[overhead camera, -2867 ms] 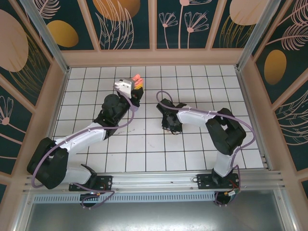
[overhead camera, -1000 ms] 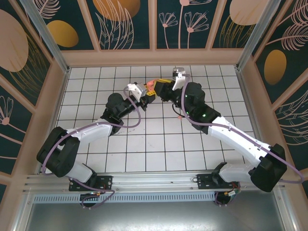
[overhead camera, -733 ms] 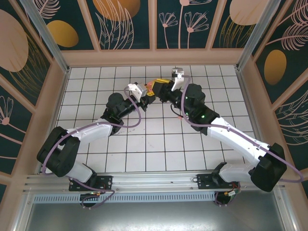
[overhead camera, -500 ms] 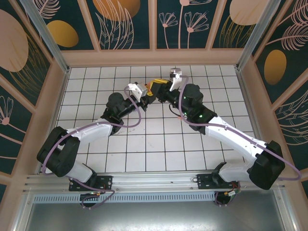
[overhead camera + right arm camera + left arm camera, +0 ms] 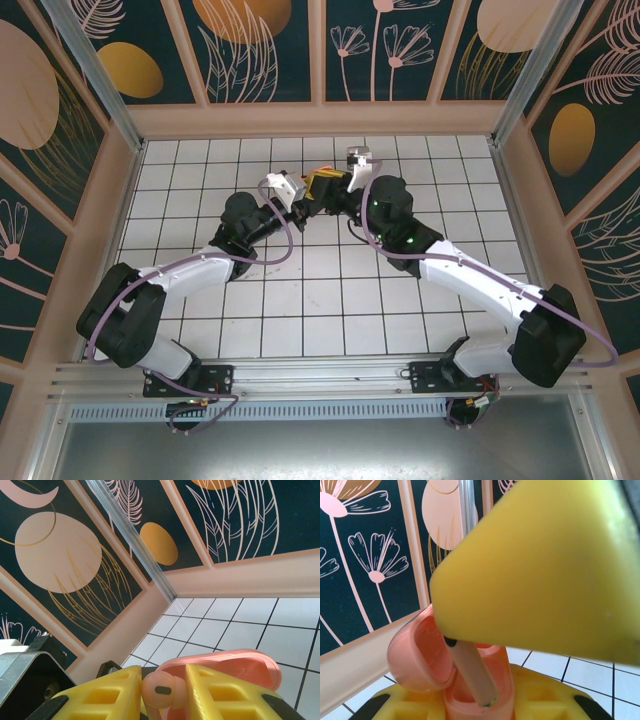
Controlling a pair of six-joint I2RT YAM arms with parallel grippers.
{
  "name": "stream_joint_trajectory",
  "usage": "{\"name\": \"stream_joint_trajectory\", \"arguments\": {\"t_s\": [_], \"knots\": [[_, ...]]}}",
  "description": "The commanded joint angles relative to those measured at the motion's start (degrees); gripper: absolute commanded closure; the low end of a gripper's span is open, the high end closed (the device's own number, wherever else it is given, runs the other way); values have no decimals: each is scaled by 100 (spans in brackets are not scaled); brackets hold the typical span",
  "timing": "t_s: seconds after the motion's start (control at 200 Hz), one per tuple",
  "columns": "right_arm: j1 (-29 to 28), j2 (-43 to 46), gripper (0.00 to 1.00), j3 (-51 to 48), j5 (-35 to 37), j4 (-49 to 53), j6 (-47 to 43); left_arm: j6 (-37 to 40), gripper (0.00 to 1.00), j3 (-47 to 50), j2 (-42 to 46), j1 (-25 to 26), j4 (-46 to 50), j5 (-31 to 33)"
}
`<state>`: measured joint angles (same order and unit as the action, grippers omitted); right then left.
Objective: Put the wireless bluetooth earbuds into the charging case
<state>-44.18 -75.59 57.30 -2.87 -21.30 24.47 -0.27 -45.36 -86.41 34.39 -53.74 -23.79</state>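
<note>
The salmon-pink charging case [image 5: 502, 687] stands upright between my left gripper's [image 5: 477, 701] yellow fingers [image 5: 415, 702], its lid [image 5: 415, 655] swung open to the left. A salmon-pink earbud [image 5: 162, 690] is pinched by its head in my right gripper [image 5: 163, 676]. The earbud's stem [image 5: 470, 672] points down into the case's open well, its tip just inside the rim. In the top view the left gripper [image 5: 303, 203] and the right gripper [image 5: 322, 186] meet at the far middle of the floor. The case lid [image 5: 240, 664] shows behind the right fingers.
The white tiled floor [image 5: 330, 290] lies below both raised grippers. Patterned walls with a pale ledge [image 5: 320, 118] close the back and sides. A metal post [image 5: 135, 540] stands in the far corner.
The right arm has swung over from the middle of the floor and shifted left until its fingers sit over the left gripper's case. The left arm has held still for the last second.
</note>
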Motion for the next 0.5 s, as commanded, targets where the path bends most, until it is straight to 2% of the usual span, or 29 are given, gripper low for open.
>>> {"name": "stream_joint_trajectory", "arguments": {"t_s": [0.0, 0.496], "knots": [[63, -43, 71, -72, 63, -313, 94, -73, 100, -100, 168, -40, -177, -150], [148, -96, 72, -175, -70, -300, 140, -90, 100, -117, 256, -38, -194, -222]]}}
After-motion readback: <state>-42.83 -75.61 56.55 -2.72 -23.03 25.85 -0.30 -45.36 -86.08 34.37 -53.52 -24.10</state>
